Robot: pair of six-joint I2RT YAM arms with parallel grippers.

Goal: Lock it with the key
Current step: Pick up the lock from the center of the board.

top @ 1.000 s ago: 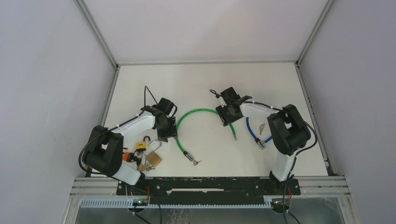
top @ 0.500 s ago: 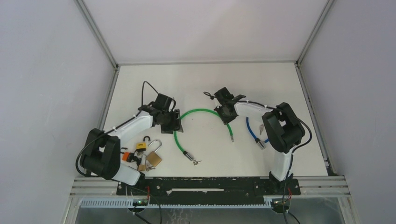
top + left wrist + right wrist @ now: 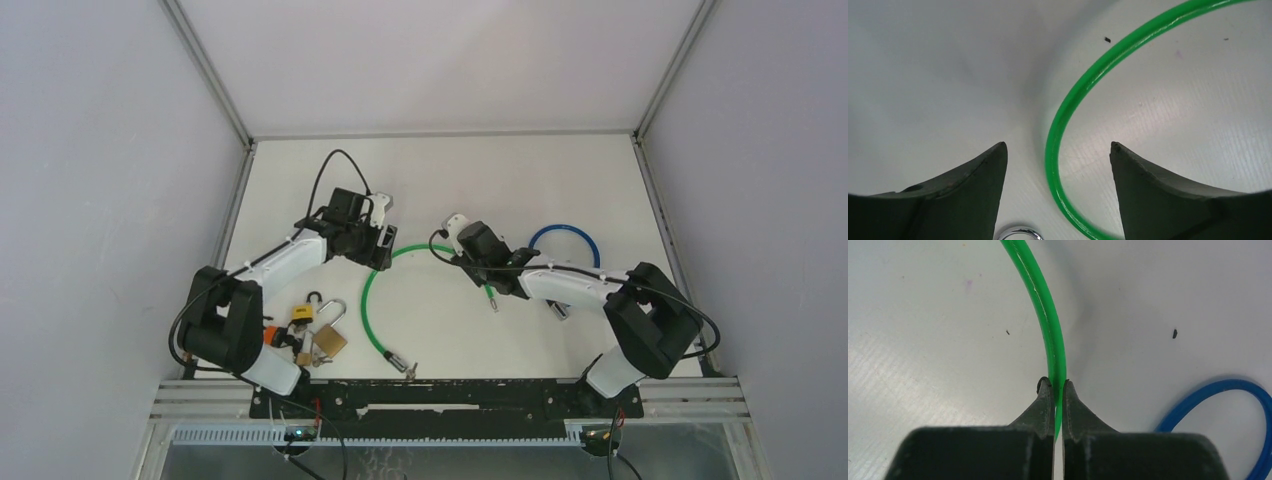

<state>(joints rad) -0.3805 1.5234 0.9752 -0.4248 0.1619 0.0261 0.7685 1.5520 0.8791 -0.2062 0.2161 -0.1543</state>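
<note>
green cable lock point(image 3: 366, 300): lay arched on white table point(image 3: 560, 170); right gripper point(image 3: 1058, 385) pinched tight on one stretch of it; left gripper point(image 3: 1058, 146) spread wide, cable passing between its fingers, touching neither; blue cable point(image 3: 1228, 390) nearby

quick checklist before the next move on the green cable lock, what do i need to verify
1. right gripper shut on green cable: ok
2. left gripper open, cable running between its fingers, not gripped: ok
3. lock end held by a gripper: not ok, it lies free near the front edge
4. key seated in the lock end: cannot tell, too small
5. blue cable apart from the right grip: ok
</note>
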